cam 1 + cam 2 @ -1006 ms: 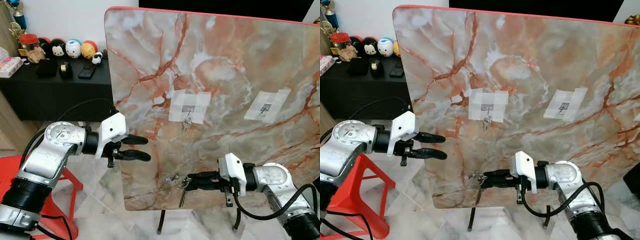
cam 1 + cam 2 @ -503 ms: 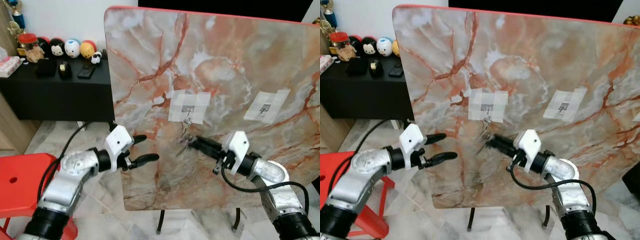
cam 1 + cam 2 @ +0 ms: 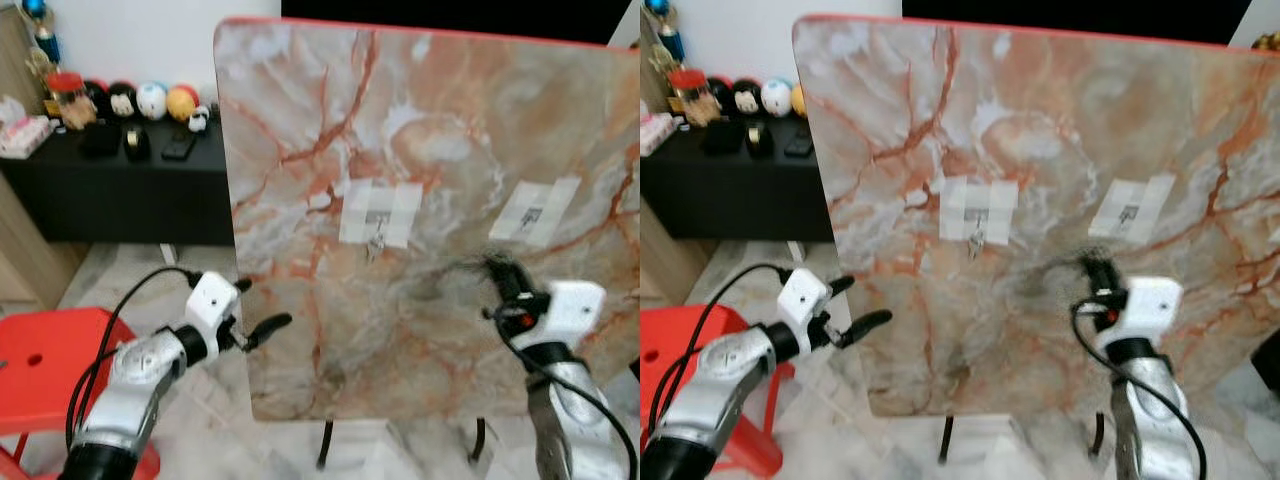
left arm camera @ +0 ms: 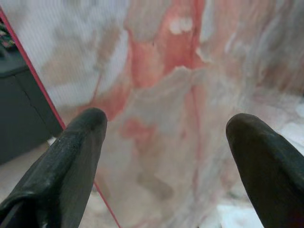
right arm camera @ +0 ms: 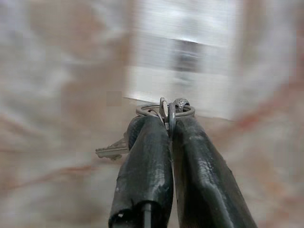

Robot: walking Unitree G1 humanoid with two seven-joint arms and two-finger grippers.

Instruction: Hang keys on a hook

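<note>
An upright marble board (image 3: 440,130) carries two white tape patches, each with a small hook. Keys (image 3: 374,245) hang from the left patch (image 3: 380,213). The right patch (image 3: 535,212) has a bare hook (image 5: 187,52). My right gripper (image 3: 487,265), blurred, sits just below and left of that right patch. In the right wrist view it is shut (image 5: 167,118) on a key ring (image 5: 166,110), with one key (image 5: 111,152) sticking out sideways. My left gripper (image 3: 262,305) is open by the board's lower left edge, and its fingers (image 4: 71,156) hold nothing.
A black cabinet (image 3: 120,180) with round toy figures (image 3: 150,100) stands at the back left. A red plastic stool (image 3: 40,350) is at my lower left. The board rests on thin dark legs (image 3: 325,455) above a marble floor.
My right gripper has swung rightward with the keys, from beside the left patch to below the right patch. The left arm has dropped slightly and pulled back from the board.
</note>
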